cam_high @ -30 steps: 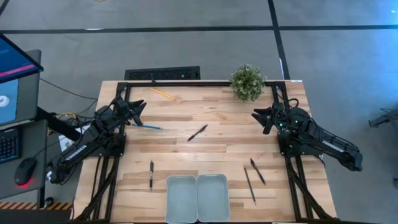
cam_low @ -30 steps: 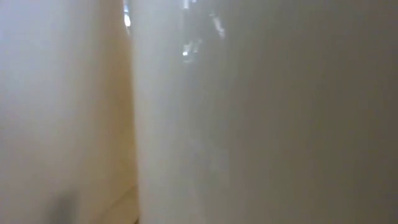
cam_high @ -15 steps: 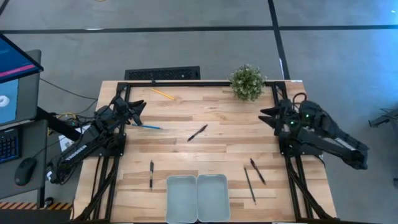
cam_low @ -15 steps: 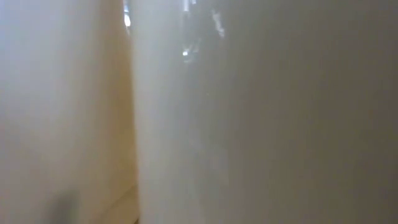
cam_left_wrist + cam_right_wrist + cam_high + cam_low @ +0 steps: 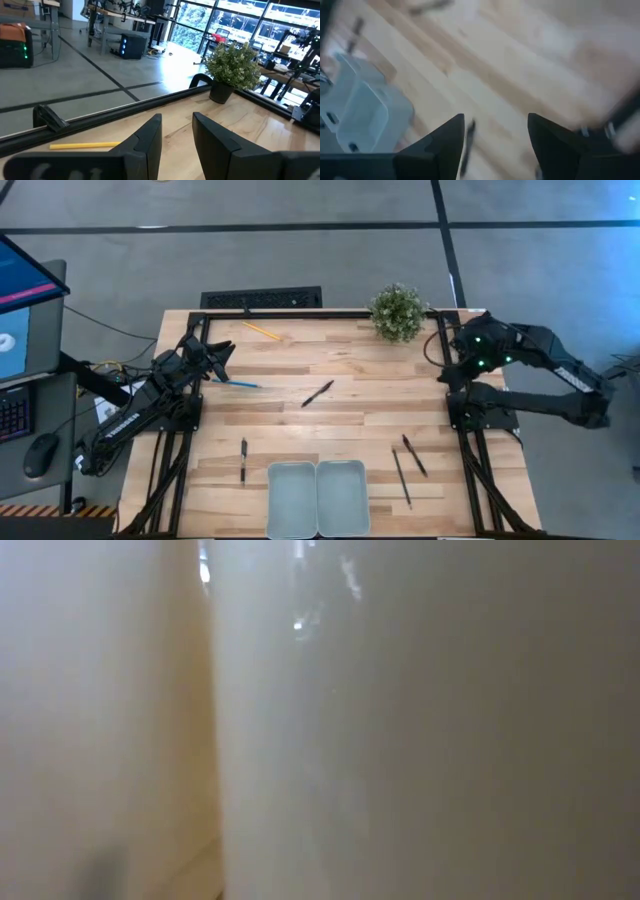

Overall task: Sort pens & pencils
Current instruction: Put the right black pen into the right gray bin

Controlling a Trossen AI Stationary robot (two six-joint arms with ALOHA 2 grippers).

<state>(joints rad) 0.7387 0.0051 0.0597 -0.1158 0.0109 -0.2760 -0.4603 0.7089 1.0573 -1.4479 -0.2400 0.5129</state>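
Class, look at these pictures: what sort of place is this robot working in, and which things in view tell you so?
Probably a robotics lab or workshop: a concrete floor marked with dark lines, workbenches with equipment before big windows, and a computer monitor beside the wooden table.

Right gripper pulled back toward table's right edge, lifted, fingers spread wider

No legible text, label or number appears anywhere except the brand lettering on the left arm.
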